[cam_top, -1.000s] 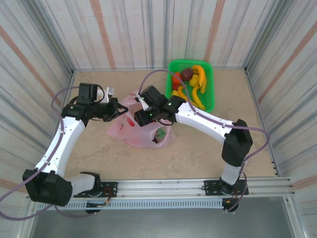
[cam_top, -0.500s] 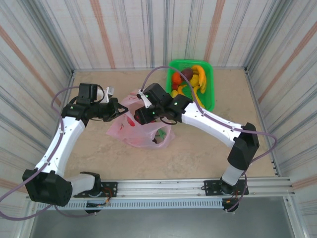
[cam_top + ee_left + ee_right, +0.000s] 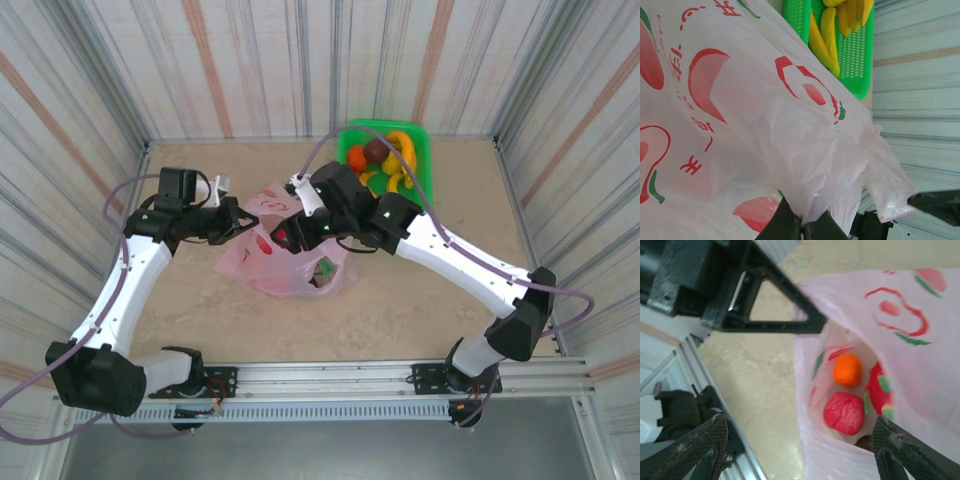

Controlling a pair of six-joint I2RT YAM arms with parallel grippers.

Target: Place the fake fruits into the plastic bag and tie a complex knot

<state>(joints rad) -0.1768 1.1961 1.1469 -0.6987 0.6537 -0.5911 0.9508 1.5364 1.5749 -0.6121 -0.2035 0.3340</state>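
L tool clamped on bag film. R tool jaws apart over bag mouth. Orange fruit & red fruit inside. Bag on worktop just beside basket.

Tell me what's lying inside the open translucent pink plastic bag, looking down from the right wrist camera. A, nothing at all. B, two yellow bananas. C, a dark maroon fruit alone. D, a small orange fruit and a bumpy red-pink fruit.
D: inside the translucent pink plastic bag lie a small orange fruit and a bumpy red-pink fruit, while the yellow bananas sit in the bright green mesh basket.
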